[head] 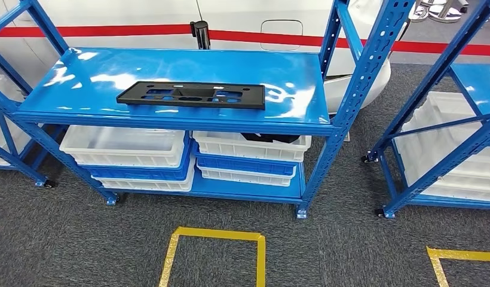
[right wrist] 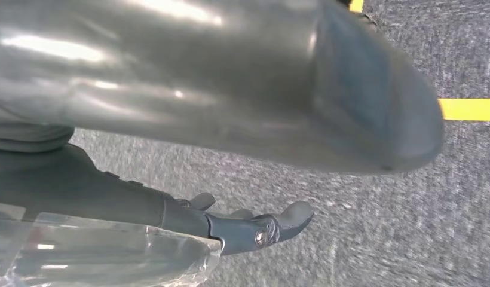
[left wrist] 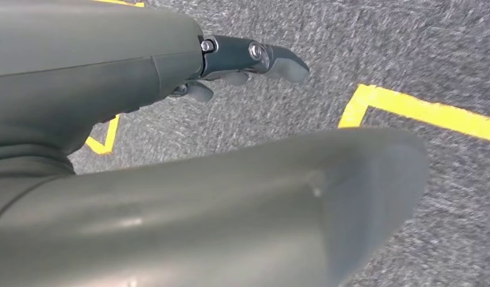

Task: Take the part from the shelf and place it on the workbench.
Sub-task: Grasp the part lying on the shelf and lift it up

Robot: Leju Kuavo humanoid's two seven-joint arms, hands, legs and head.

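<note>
Item: black part (head: 192,94) — a flat, elongated plastic panel with cut-outs, lying flat on the glossy blue top shelf (head: 290,75) of the central blue rack (head: 362,84), towards the shelf's front edge and about midway along it, untouched by either hand. Below the shelf, on the rack's lower level: white bins (head: 126,146) stacked with a blue bin (head: 141,173) at 7 o'clock from the part, and a second stack of white and blue bins (head: 248,156) at 5 o'clock, the upper white one holding something dark that cannot be identified. At 3 o'clock, a second blue rack (head: 437,128) with white bins (head: 452,155). At 12 o'clock behind the shelf, a black post (head: 200,33) with a red barrier belt before a white vehicle body. Floor: grey carpet (head: 69,245) with yellow tape markings (head: 213,236) at 6 o'clock. Left hand (left wrist: 230,66) — hanging over the carpet, fingers extended and apart, holding nothing. Right hand (right wrist: 242,224) — likewise over the carpet, fingers spread loosely, holding nothing; yellow tape visible near both.
</note>
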